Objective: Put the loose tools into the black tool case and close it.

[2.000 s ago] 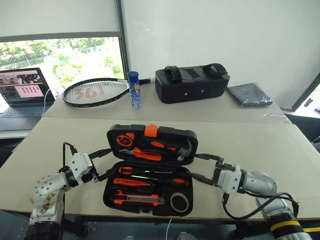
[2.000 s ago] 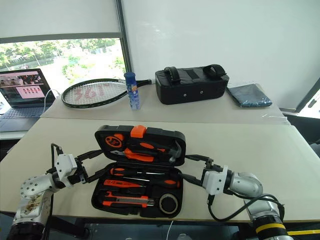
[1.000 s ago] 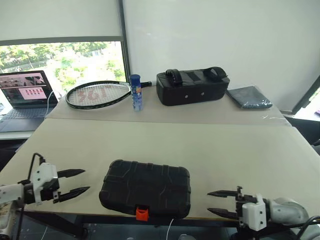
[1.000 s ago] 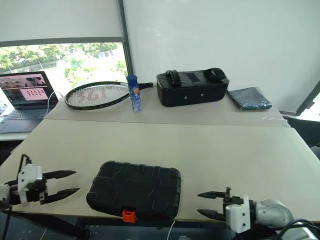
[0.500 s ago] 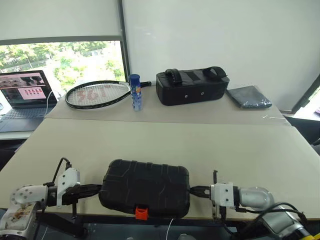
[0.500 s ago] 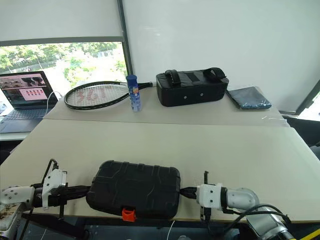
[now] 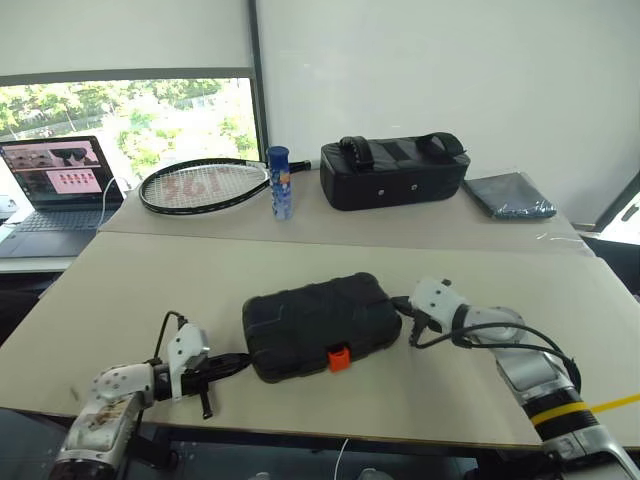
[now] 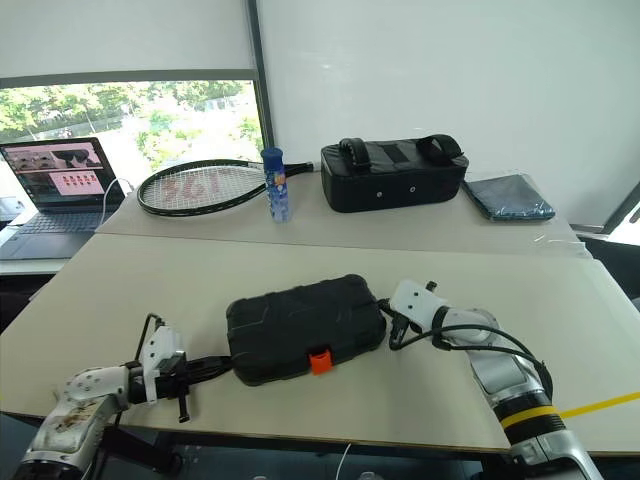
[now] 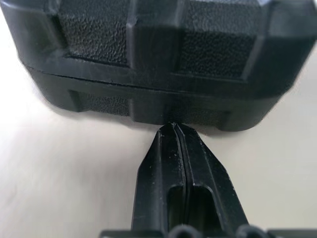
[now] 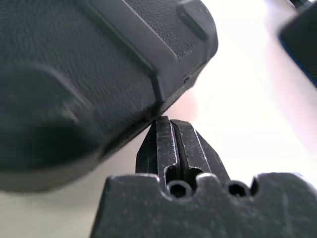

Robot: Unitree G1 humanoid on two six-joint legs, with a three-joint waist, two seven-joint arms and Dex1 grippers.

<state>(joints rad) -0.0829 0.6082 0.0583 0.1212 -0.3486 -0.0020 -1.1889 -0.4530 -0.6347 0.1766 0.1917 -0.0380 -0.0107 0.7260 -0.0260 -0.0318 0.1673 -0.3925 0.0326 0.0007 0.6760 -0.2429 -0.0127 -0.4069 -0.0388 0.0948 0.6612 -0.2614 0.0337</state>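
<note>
One closed black tool case (image 7: 320,322) sits on the table (image 7: 300,265) — two grippers, left (image 9: 173,126) and right (image 10: 163,121), fingers pressed together, touch its opposite ends.

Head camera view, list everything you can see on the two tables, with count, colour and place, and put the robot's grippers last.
Ribbed black plastic tool case: one, black with a small orange latch, closed, on the near table, between the grippers.
Near table: one, beige.
Rear table: one, beige, against the wall.
Black fabric bag with handles: one, black, rear table.
Tennis racket: one, black frame, rear table, left of the bag.
Blue bottle: one, rear table, by the racket's throat.
Folded dark cloth: one, rear table, right end.
Open laptop: one, far left, by the window.
Left gripper: shut, tips at the case's left end.
Right gripper: shut, at the case's right end.
</note>
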